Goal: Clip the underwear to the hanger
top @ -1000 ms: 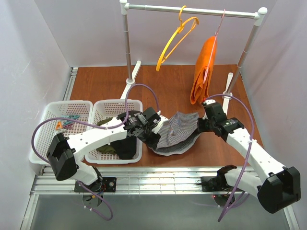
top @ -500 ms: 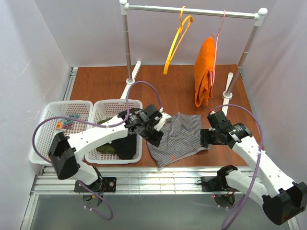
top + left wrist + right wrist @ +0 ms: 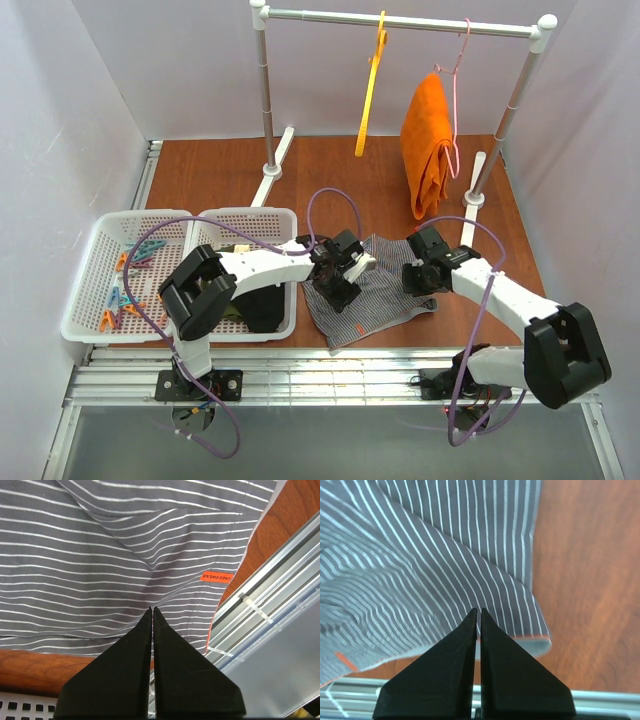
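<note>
Brown tabletop (image 3: 220,180) | underwear (image 3: 380,295) grey, white-striped, rumpled flat | left fingers (image 3: 120,680), right fingers (image 3: 440,680) closed, tips at cloth

- Top view: high behind the arm bases (image 3: 190,385) at 6 o'clock, facing down over the red-brown wooden bench (image 3: 330,170).
- Both wrist views: close above the grey striped fabric underwear (image 3: 125,555), shared with the top view.

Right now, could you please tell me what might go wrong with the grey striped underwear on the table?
The left gripper and right gripper are shut at the grey striped fabric underwear; whether cloth is pinched is unclear, so a lift may slip. The thin yellow-orange plastic hanger hangs far back, edge-on, a long reach.
</note>
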Controlling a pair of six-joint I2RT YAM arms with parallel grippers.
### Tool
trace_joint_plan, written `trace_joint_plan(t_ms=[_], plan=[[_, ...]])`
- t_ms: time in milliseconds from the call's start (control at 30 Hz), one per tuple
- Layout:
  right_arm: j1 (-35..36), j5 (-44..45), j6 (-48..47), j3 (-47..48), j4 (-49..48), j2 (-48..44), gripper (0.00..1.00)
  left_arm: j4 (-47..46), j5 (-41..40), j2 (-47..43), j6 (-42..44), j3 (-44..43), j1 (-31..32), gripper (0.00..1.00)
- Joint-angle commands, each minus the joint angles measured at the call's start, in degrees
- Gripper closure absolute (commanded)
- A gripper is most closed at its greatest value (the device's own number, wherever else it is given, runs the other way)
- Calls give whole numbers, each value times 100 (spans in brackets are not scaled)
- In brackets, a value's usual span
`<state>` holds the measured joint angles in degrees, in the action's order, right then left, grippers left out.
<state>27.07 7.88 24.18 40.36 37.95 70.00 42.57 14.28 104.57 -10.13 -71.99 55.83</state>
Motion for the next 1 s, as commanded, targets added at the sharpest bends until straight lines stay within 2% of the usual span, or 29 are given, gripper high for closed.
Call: trace_joint_plan(t_ms=[0,200,400,700,967], plan=[[9,-172,-133,-220,-824,329,99,-178,127,-192,143,70,15,100],[18,-173,-212,-345,-1308,936,99,-424,523,-122,29,624,15,100],[18,47,-309,-3,-1545,1621,99,-697,540,-8,2,976,15,100],[9,328,-572,1386,-1581,2992,99,-662,777,291,-68,239,7,100],[9,364,-757,2379,-1563,3722,99,-829,962,643,20,27,15,100]])
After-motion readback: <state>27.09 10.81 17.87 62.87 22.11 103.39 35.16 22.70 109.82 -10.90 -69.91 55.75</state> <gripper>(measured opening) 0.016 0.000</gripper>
